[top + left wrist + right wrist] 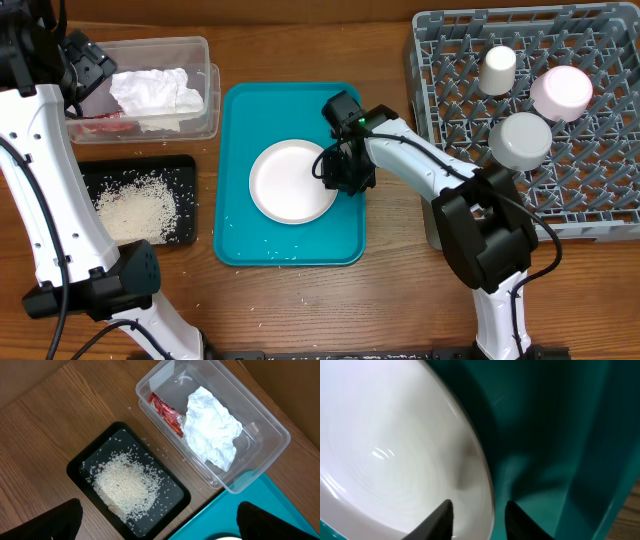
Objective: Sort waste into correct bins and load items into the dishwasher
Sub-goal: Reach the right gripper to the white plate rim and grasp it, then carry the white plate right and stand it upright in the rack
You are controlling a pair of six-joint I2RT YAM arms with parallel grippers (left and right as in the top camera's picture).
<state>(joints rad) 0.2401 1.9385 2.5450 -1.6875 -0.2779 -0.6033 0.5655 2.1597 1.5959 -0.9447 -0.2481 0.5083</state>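
Note:
The white plate lies on the teal tray. My right gripper is at the plate's right edge. In the right wrist view its jaws are open and straddle the rim of the plate. My left gripper is open and empty above the bins. The clear tub holds the napkin and red packet. The black tray holds rice. The cup, grey bowl and pink bowl sit in the rack.
A few loose rice grains lie along the teal tray's front edge. The clear tub and black tray stand left of the teal tray. The rack fills the right side of the wooden table.

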